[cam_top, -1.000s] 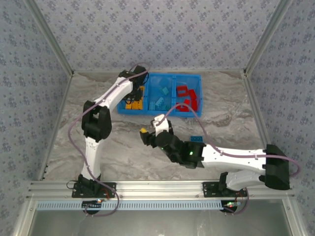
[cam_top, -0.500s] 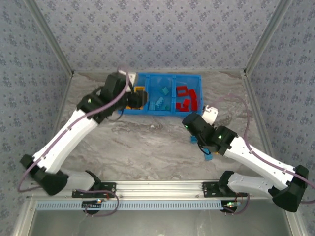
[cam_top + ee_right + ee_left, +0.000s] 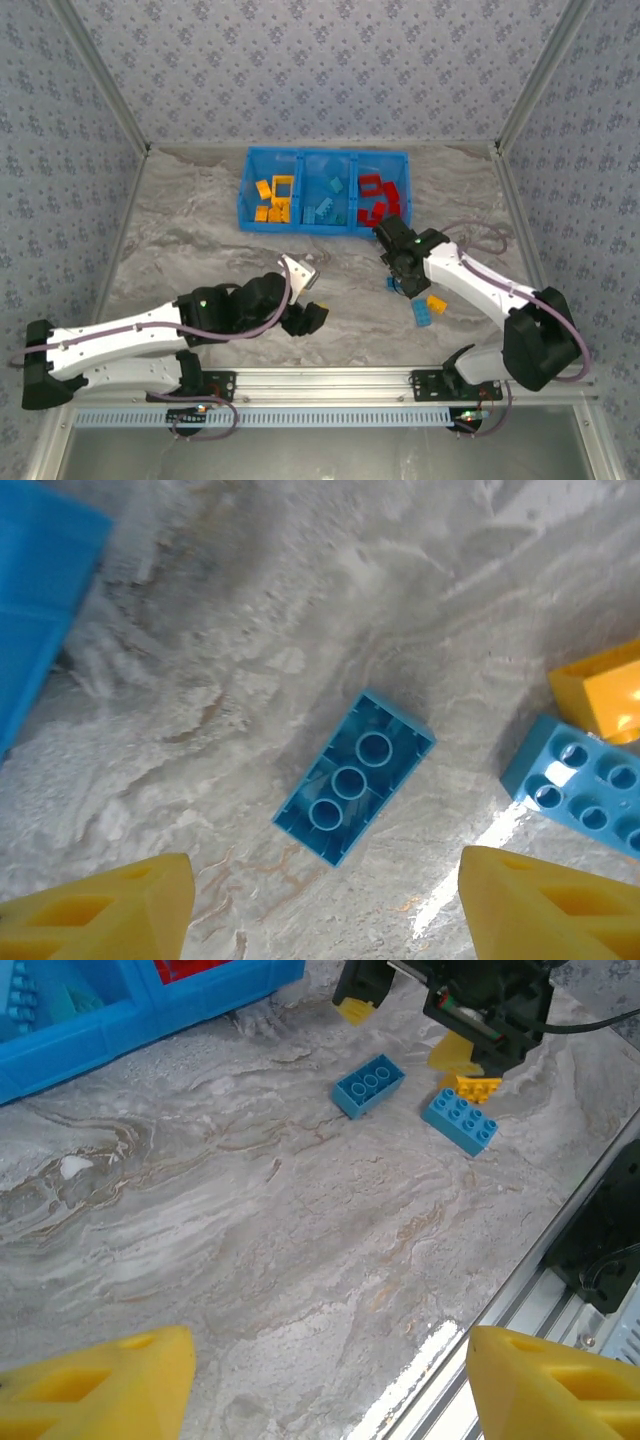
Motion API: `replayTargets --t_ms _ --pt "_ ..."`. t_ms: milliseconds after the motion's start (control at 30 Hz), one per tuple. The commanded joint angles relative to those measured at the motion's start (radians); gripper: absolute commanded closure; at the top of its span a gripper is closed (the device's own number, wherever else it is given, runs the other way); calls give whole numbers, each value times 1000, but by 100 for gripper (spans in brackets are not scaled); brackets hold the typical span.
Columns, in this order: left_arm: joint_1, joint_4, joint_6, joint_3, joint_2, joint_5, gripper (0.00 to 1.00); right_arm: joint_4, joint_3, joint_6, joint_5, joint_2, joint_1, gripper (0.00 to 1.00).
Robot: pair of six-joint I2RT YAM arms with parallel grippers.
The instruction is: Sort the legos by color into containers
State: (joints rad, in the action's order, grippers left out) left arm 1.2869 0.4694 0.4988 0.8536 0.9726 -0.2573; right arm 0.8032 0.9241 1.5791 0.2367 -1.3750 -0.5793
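the right gripper (image 3: pixel 325 920) hovers, jaws apart and empty, above an upturned light blue brick (image 3: pixel 353 778) on the table (image 3: pixel 200 680), lower right of the blue bin (image 3: pixel 325 228). next, i'd guess: lower and clamp. the left gripper (image 3: pixel 310 298), jaws apart, holds nothing.

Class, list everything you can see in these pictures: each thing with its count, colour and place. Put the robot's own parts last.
bin: one, bright blue, three compartments, far middle of the table
yellow bricks: several, left compartment
light blue bricks: a few, middle compartment
red bricks: several, right compartment
loose blue bricks: two, on the table right of centre, one upside down
loose yellow brick: one, beside the loose blue ones
table: one, grey marbled
walls: grey-blue, patterned, around the table
left gripper: one, yellow fingers, open, over bare table
right gripper: one, yellow fingers, open, above the upside-down blue brick
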Motion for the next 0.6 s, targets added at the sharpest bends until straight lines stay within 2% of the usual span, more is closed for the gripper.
replayTargets --t_ms 0,167,367,467,567 --pt "12 -23 68 -3 -73 -113 27 -49 -41 126 -87 -31 15 24" --pt "11 27 75 -7 -127 -135 26 -100 -63 163 -123 -84 36 23" --pt "12 51 90 -1 -114 -150 26 -173 -95 197 -132 -139 65 25" --pt "12 41 93 -2 -104 -145 26 -197 -98 187 -131 -174 80 30" --pt "12 41 95 -1 -103 -146 26 -219 -93 164 -130 -195 86 39"
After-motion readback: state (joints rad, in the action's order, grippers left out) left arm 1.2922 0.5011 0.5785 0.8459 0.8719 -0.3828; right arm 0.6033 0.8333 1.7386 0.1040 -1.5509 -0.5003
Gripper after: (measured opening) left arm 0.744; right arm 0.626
